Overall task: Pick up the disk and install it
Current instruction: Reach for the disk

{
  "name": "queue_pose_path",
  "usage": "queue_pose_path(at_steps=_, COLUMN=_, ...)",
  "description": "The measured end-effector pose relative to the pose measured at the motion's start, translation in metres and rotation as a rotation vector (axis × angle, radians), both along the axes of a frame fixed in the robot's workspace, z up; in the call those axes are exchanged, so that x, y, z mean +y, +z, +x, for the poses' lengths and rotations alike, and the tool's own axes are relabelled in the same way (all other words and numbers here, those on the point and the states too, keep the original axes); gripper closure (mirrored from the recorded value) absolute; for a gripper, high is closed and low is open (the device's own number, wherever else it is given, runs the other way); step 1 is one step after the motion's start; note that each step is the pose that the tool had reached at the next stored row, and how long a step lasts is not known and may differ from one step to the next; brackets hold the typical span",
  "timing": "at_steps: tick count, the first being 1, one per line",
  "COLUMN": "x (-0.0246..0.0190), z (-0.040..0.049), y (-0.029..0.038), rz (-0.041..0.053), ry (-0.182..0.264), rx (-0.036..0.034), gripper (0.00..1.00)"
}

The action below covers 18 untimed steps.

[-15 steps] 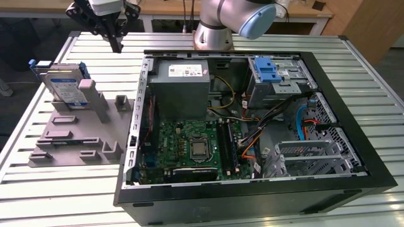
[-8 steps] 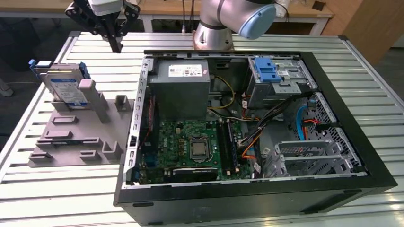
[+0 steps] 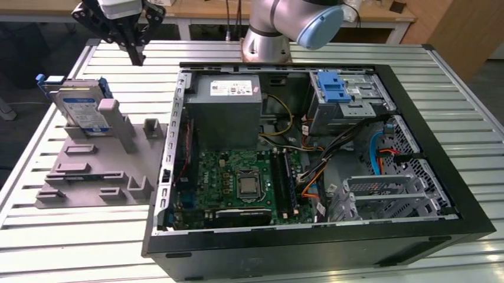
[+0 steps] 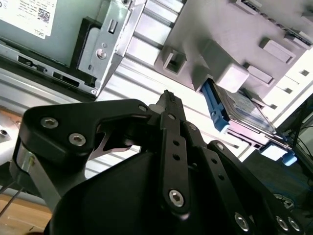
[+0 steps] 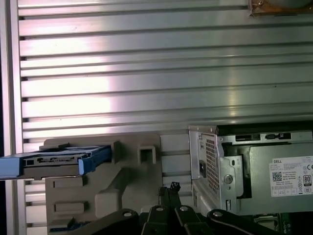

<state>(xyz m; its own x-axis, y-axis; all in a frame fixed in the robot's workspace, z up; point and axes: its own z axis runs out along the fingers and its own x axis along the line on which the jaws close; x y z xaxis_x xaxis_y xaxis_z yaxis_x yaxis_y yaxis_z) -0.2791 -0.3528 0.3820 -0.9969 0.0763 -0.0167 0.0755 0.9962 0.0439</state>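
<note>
Jaws pressed together, empty, we hang above the counter [image 3: 71, 247], well apart from the disk [image 3: 82, 111], whose white-and-blue label print we cannot read.

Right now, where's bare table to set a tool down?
Bare table on the near side of the grey fixture, and beyond it under the hand. Tight: the strip between fixture and computer case. The disk stands in the fixture.

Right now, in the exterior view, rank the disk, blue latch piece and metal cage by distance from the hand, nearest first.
1. The disk, on the exterior view's left, nearest the hand.
2. The blue latch piece, atop the drive bay.
3. The metal cage, at the exterior view's lower right.
</note>
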Motion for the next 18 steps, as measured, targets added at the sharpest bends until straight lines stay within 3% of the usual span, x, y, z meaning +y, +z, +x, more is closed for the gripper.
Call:
queue_pose_path(at_steps=8, x=0.0033, z=-0.0202, y=-0.0008, rz=0.0000, ry=0.000, rx=0.0057, gripper=0.89)
queue_pose_path(at_steps=14, x=0.0051, z=-0.0345, y=-0.0020, rz=0.0000, ry=0.000, rx=0.0151, gripper=0.89)
queue_pose_path(at_steps=18, x=0.0065, z=-0.0445, y=-0.0036, rz=0.0000, ry=0.000, rx=0.0178, gripper=0.89)
